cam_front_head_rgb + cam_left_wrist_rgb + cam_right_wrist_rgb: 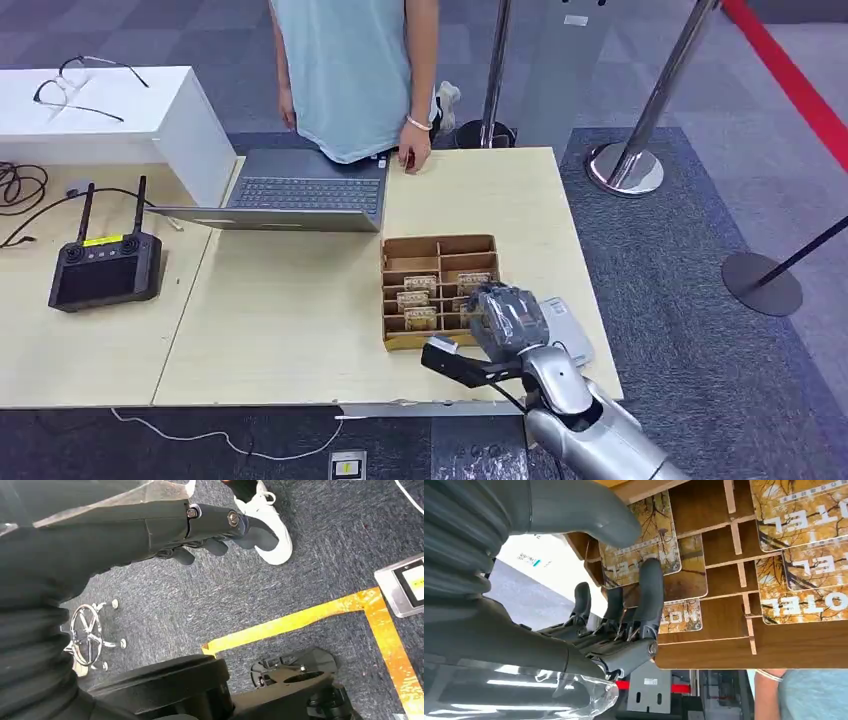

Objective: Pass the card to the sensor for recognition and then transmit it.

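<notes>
The card pickup is judged under way: a card (639,540) in the tray (400,343) is touched by the right hand's (505,318) spread fingers (650,592), so pinching is needed next.

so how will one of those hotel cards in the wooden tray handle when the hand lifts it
The card looks thin, flat and probably stiff and light. Its glossy printed face may slip under the fingers. Leaning upright between the tray dividers, its top edge sticks up above them.
</notes>
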You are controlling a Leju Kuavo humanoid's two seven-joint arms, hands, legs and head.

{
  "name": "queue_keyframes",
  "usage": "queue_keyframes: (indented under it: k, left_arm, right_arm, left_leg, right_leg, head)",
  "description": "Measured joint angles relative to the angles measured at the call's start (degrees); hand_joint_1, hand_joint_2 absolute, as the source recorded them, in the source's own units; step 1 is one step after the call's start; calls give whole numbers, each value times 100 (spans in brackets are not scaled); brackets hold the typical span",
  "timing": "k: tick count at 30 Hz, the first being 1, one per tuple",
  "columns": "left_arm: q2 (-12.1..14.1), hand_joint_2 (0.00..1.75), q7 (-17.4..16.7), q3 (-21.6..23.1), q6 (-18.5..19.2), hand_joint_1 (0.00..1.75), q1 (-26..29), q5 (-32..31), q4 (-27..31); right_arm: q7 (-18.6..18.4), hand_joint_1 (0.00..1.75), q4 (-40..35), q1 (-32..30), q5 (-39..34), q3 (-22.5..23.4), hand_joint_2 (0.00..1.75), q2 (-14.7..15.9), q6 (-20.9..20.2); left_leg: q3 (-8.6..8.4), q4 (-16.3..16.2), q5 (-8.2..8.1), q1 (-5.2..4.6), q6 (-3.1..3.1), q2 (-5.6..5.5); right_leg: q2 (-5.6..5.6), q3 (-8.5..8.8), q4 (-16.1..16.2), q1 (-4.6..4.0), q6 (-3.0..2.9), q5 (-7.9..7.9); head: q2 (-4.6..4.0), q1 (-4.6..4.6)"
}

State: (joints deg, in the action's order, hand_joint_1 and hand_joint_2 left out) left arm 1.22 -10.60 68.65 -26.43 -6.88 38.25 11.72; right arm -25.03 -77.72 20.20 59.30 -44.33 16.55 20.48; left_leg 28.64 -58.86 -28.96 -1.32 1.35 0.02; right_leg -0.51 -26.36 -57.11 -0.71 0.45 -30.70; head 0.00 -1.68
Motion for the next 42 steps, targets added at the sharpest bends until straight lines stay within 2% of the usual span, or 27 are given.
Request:
queue_keyframes:
  k: [1,2,3,4,22,32,42]
  left_arm:
    - [0,175,0,0,0,0,0,0,0]
    - [0,175,2,0,0,0,0,-2,0]
    - [0,175,2,0,0,0,0,-2,0]
    - [0,175,2,0,0,0,0,0,0]
    - [-7,175,57,0,-17,0,1,-11,0]
    - [-7,175,59,0,-28,0,1,-22,0]
    - [-9,175,59,0,-22,0,1,-50,0]
  right_arm:
    - [0,91,0,0,2,0,175,0,0]
    - [0,106,0,1,6,0,175,0,0]
    - [0,159,0,2,7,0,175,0,0]
    - [0,175,-2,4,7,0,175,0,-2]
    - [83,175,-9,119,28,-59,175,-57,-24]
    - [68,175,-90,232,175,-55,175,-61,208]
    - [-2,175,-282,353,306,-44,175,-83,245]
  left_leg:
    - [0,0,0,0,0,0]
    - [0,0,0,0,0,0]
    - [0,0,0,0,0,0]
    - [0,0,0,0,0,0]
    - [0,0,0,0,0,0]
    - [-1,0,0,0,0,-1]
    - [0,0,0,0,0,0]
  right_leg:
    - [0,0,0,0,0,0]
    - [0,0,0,0,0,0]
    - [0,0,0,0,0,0]
    - [0,0,0,0,0,0]
    - [0,2,0,0,0,0]
    - [0,1,0,0,0,0]
    - [0,1,-1,0,0,0]
  head:
    - [0,0]
    - [0,0]
    - [0,0]
    - [0,0]
    - [0,0]
    - [0,0]
    - [0,0]
